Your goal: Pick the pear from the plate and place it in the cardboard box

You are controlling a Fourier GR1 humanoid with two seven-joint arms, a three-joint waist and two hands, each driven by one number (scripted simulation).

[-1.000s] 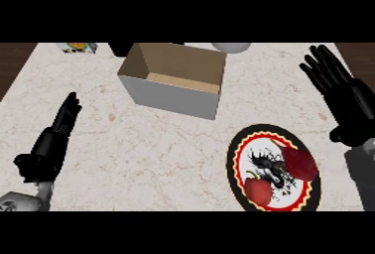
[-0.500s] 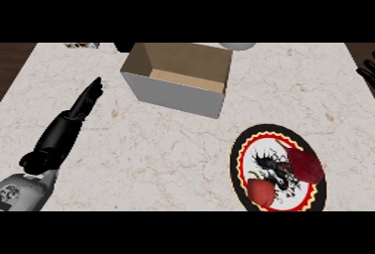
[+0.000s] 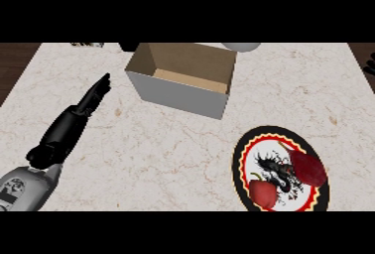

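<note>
Left hand (image 3: 73,124) flat — pear (image 3: 307,166) on plate (image 3: 245,149)

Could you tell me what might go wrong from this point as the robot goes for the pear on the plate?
1. Two red fruits lie close together on the plate, the pear and another fruit; the wrong one might get picked.
2. The right hand barely shows at the right edge, so it has a long reach.
3. The left hand lies stretched out near the cardboard box and might nudge it.
</note>
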